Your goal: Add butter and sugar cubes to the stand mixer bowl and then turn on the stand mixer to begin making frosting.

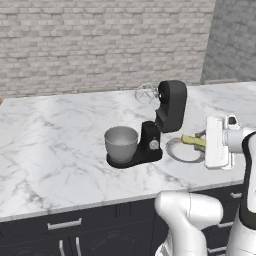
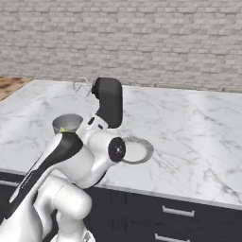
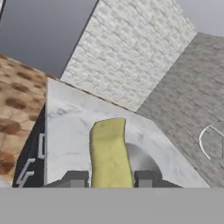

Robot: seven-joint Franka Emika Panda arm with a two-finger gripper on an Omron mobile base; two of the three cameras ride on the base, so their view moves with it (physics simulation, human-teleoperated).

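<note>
counter (image 1: 60, 145): white marble worktop, carries everything; dark cabinets below.
stand mixer (image 1: 162, 122): black, head tilted back, wire whisk (image 1: 146, 93) raised clear of the bowl. Side knob (image 1: 154, 145) faces the robot, not yet turned by the look of it.
stand mixer bowl (image 1: 120, 143): grey metal, seated on the mixer base, mouth open upward, looks empty from the left base view.
plate (image 1: 181, 151): flat grey round, just right of the mixer base, near the counter's front edge.
gripper (image 3: 110, 178): clamped on the butter, one finger either side; hand is raised in front of the mixer, left of the plate, turned sideways.
butter (image 3: 109, 151): pale yellow stick held between the fingers, off the plate; in the left base view its end pokes out toward the mixer.
sugar cubes: can't make them out in these views.
step: butter picked, transfer to bowl pending. Judged early in the task: cubes and knob remain.
next move: carry left past the tilted head, stop over the bowl mouth, release. Whisk and head are the collision risk on that path.
</note>
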